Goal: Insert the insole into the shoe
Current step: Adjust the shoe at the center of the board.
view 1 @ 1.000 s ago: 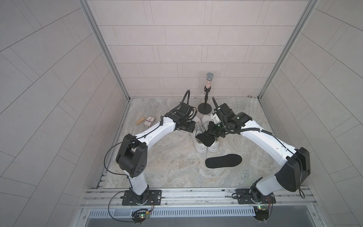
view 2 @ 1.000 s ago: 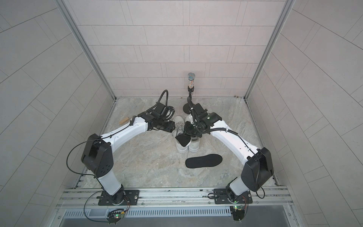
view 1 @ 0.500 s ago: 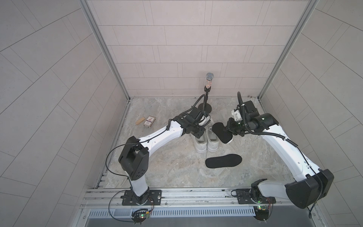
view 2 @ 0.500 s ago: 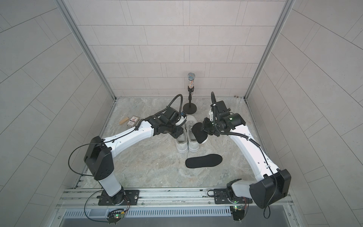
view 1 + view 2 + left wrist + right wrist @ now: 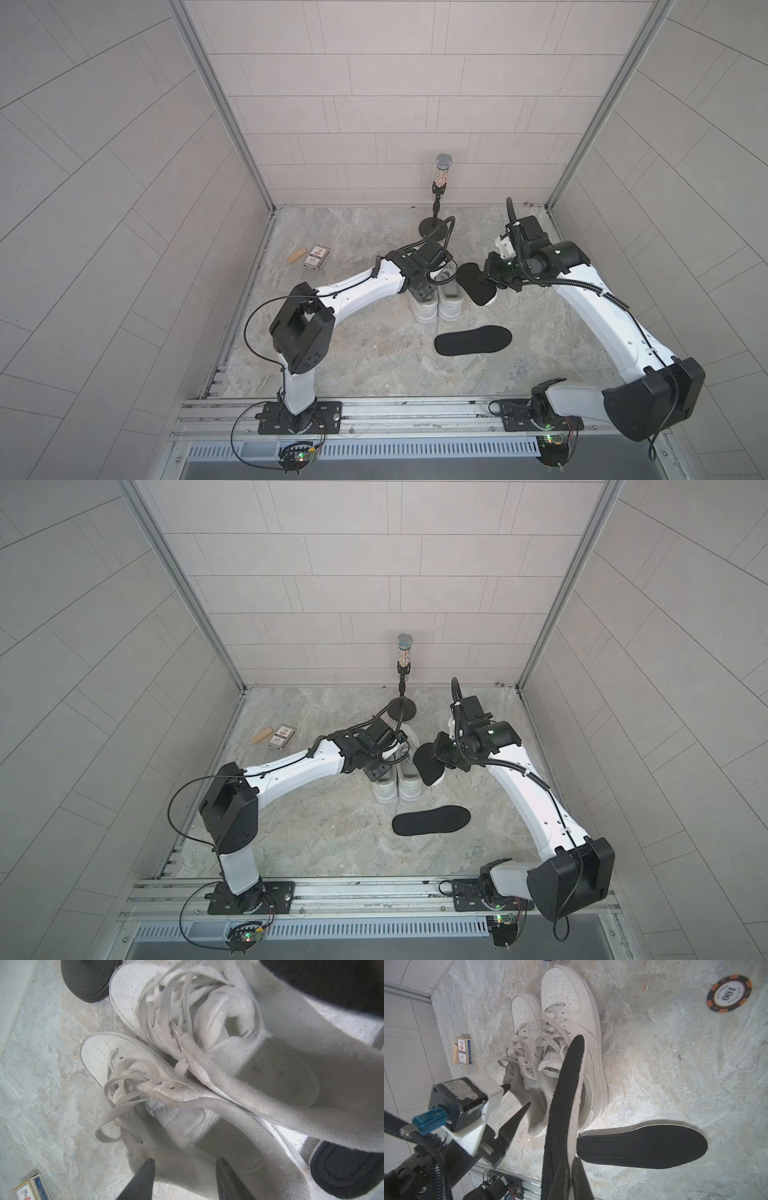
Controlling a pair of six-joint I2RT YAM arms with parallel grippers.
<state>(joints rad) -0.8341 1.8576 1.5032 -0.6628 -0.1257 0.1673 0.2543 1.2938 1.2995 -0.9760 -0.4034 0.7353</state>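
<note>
Right gripper (image 5: 571,1169) is clamped on one end of a black insole (image 5: 564,1095), holding it on edge in the air just beside the white shoes (image 5: 451,299). Left gripper (image 5: 185,1160), jaws parted and holding nothing, hangs over the heel opening of the shoe nearer its arm. A second insole (image 5: 473,340) lies flat on the table (image 5: 353,353), in front of the pair. Behind them stands a mic stand (image 5: 436,203). A card box (image 5: 316,256) lies well apart by the left wall.
</note>
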